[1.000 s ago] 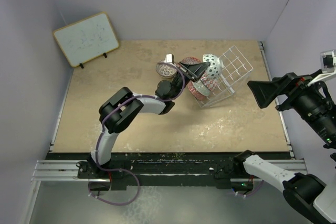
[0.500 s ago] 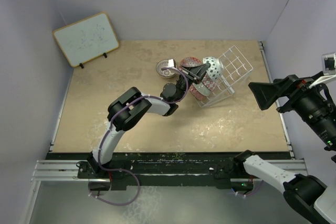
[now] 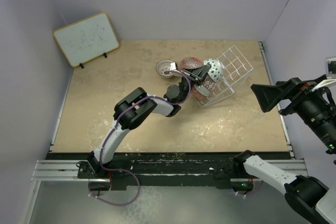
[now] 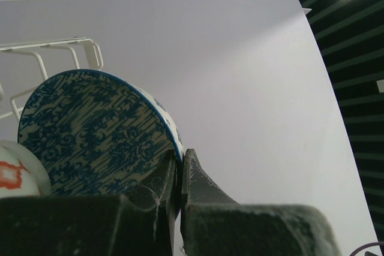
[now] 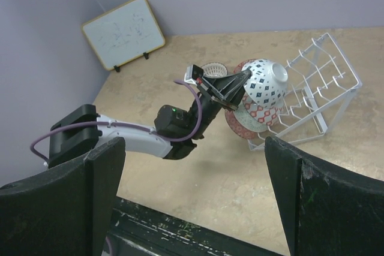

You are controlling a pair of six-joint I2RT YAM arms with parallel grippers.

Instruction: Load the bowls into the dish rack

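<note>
Currently: left gripper [image 4: 179, 159] clamped on blue bowl [image 4: 90, 130] rim beside rack [image 3: 236, 69]; red bowl [image 5: 255, 116] against rack; lattice bowl [image 3: 166, 67] outside, pending.

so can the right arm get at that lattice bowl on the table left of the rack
Probably not cleanly. The right gripper, open, is raised far to the right, and the dish rack, its bowls and the left gripper, shut on a blue bowl, lie between it and the lattice bowl.
</note>
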